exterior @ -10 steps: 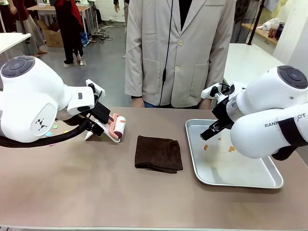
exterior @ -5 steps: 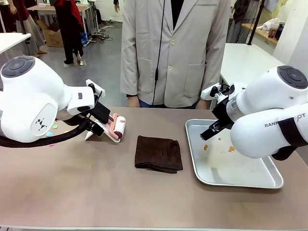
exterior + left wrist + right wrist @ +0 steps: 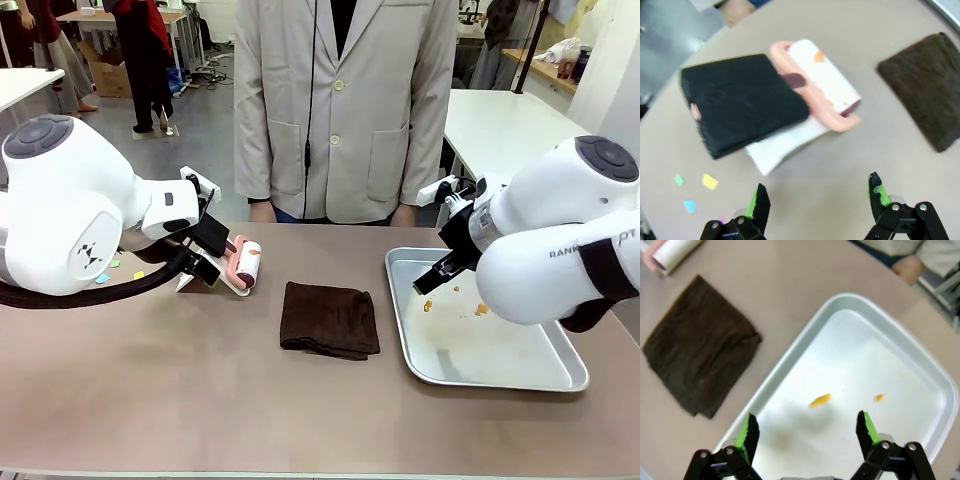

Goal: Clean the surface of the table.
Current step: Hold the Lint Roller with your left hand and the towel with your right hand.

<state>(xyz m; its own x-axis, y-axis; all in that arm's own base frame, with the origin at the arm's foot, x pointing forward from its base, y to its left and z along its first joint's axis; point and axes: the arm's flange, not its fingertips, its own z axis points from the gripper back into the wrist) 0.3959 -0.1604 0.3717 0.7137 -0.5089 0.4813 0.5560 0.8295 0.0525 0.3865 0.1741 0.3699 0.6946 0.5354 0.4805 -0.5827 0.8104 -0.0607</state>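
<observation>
Across the whole foreground, the table (image 3: 200, 400) — brown, with a folded dark cloth (image 3: 330, 318) in the middle, a lint roller (image 3: 245, 265) just left of it, and a metal tray (image 3: 500, 375) to the right. Facing the roller, the left gripper (image 3: 817, 189), spread wide, holding nothing; over the tray, the right gripper (image 3: 807, 421), just as wide and empty. Likely trouble: closing on the black pad (image 3: 742, 102) overlapping the roller instead of the roller itself; scattering the nearby paper scraps (image 3: 710, 181) with a low sweep; bumping the tray and spilling its orange crumbs (image 3: 820, 400) — more mess, not less.
</observation>
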